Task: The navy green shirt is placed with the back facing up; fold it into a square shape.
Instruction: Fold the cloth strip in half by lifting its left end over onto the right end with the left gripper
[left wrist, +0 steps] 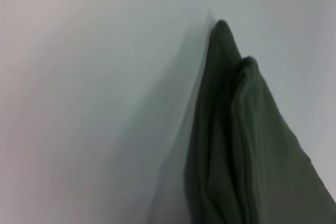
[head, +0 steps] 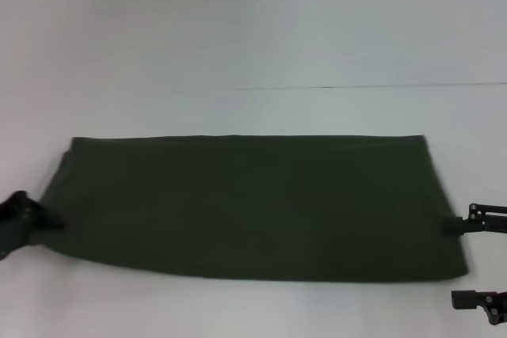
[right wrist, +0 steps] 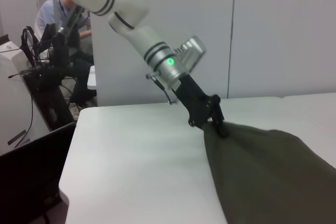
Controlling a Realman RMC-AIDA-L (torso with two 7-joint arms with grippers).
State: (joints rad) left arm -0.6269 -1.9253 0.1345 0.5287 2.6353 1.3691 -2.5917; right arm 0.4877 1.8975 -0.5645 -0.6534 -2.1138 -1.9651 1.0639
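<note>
The navy green shirt lies on the white table as a long flat band, running left to right. My left gripper is at the band's left end, shut on the cloth. In the right wrist view the left gripper pinches the shirt and pulls that end up into a point. The left wrist view shows the gathered folds of the shirt rising to a peak. My right gripper is open at the right end. One finger is above the shirt's edge and the other is nearer the front.
The table's far edge line runs behind the shirt. Beyond the table's left edge in the right wrist view are a seated person and dark equipment. Grey wall panels stand behind.
</note>
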